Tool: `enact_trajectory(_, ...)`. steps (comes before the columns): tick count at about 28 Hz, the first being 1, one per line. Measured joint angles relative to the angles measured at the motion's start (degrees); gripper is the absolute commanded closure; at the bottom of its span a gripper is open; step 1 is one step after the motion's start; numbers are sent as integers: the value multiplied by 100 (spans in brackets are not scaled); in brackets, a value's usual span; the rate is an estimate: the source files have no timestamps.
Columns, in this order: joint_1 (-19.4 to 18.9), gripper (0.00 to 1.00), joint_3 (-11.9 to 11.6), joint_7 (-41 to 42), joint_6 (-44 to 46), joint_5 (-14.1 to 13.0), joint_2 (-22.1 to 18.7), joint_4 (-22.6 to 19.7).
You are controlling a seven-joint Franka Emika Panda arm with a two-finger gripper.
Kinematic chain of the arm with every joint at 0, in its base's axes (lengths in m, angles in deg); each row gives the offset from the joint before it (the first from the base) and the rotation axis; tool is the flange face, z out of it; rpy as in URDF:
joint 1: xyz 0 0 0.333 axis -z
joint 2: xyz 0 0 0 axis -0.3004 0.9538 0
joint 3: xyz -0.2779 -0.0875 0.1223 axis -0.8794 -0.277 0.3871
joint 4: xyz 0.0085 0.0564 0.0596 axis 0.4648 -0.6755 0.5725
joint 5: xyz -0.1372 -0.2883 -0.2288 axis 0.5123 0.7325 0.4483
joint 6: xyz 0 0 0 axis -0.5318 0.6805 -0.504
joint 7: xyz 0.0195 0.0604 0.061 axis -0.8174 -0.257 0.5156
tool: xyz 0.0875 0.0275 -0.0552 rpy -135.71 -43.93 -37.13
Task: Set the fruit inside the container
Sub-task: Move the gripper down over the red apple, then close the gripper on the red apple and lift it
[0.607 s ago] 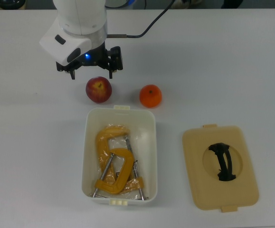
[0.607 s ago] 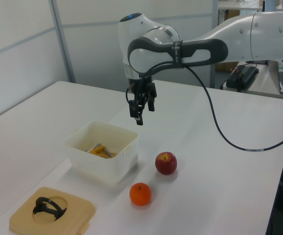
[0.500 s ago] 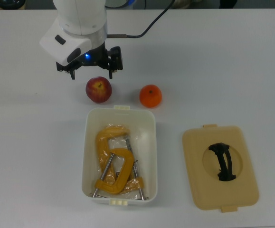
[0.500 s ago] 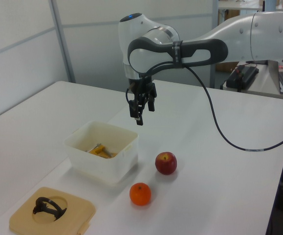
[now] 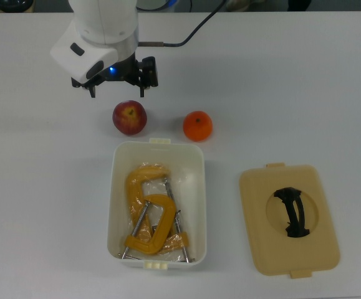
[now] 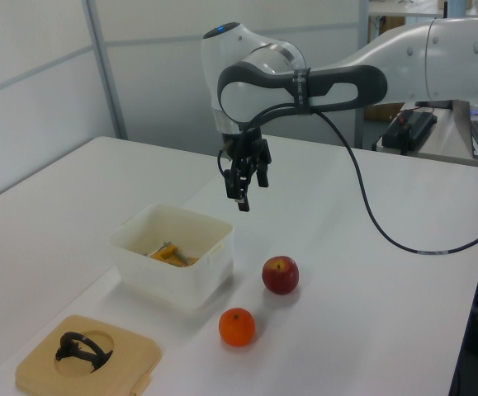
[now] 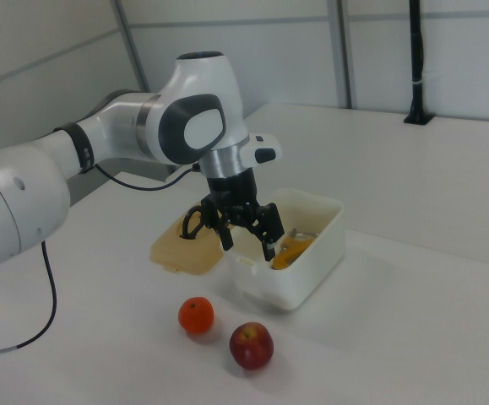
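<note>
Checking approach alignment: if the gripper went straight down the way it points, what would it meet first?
Probably the apple, or bare table just beside it; the open gripper hangs roughly above the apple, depth unclear.

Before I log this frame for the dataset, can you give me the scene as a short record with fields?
gripper: open, empty, in the air roughly above the apple
apple: red, on the table just outside one short end of the container
orange: on the table beside the apple, to the top view's right of it
container: white, open, no fruit inside
container contents: yellow C-clamps
lid: beige with black handle, flat on the table, apart from the container
fruit placed: none
</note>
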Motion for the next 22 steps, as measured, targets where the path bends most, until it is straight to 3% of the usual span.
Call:
enact_trajectory(3,-1,0,1,44,2,6,-178,-284)
enact_trajectory(9,-5,0,10,149,-419,122,-597,-1247)
enact_trajectory(22,-7,0,16,221,-1703,469,-745,-2576)
